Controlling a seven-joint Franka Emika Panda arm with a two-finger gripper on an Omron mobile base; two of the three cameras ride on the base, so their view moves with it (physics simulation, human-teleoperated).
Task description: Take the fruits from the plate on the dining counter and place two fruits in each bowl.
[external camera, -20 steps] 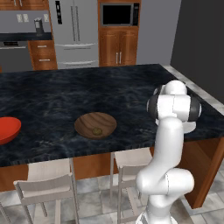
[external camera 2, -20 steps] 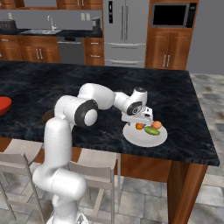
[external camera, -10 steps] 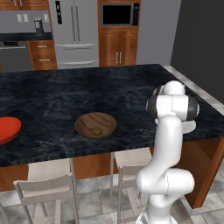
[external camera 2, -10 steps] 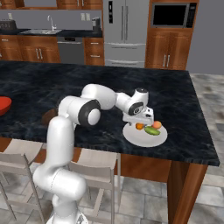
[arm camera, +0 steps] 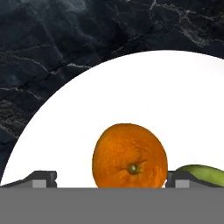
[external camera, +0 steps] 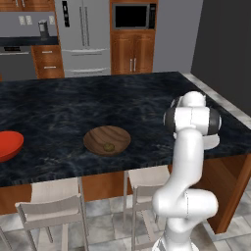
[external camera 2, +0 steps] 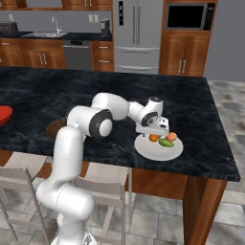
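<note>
Black marbled table (external camera 2: 201, 110) carries everything; landmark is the white plate (external camera 2: 152, 151) near its right front edge

Wooden bowl (external camera: 107, 140) well left of the plate, one olive-brown fruit (external camera: 108, 146) already in it. Red bowl (external camera: 7, 144) farther left again, at the frame edge, contents not visible

On the plate: orange ball (arm camera: 130, 155), green oblong fruit (external camera 2: 166, 142) just beside it, red-orange fruit (external camera 2: 171, 136) at the far rim

Tool (external camera 2: 154, 131) low over the plate's far-left part, jaws spread wide, nothing held. Hand view: the orange sits between the two finger tips (arm camera: 43, 179), slightly toward the right one, clear gap only on the left; green fruit just outside the right tip

Handling, as a judgement: orange looks light, firm, round and smooth-skinned, so it may roll or squirt out on a slick plate. Best taken across its widest middle, jaws centred, clear of the green fruit
</note>
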